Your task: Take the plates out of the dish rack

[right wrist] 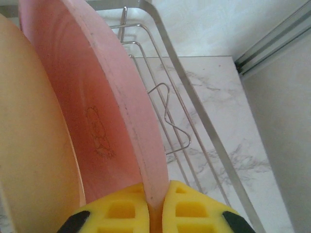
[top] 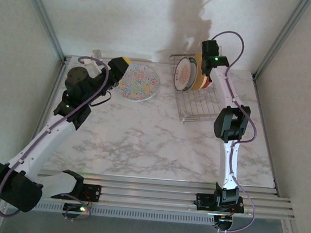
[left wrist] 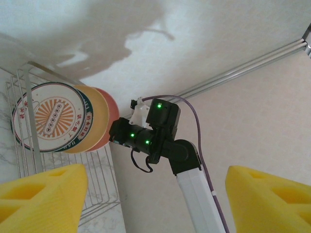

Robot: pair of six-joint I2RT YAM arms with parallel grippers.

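Observation:
The silver wire dish rack (top: 199, 106) stands at the back right with four plates upright in it: a white plate with an orange motif (top: 183, 75), a white plate with a dark green rim, a yellow plate (top: 196, 76) and a pink-red plate (top: 206, 81). My right gripper (right wrist: 155, 203) is shut on the upper rim of the pink-red plate (right wrist: 97, 97), with the yellow plate (right wrist: 34, 145) just beside it. A floral plate (top: 139, 82) lies flat on the table left of the rack. My left gripper (top: 122, 69) hovers at its left edge, open and holding nothing (left wrist: 155, 204).
The marble table (top: 142, 142) is bordered by white walls and metal frame posts at the back corners. The rack's wire rim (right wrist: 194, 97) runs right beside the held plate. The right arm (left wrist: 194, 189) reaches up along the rack's right side.

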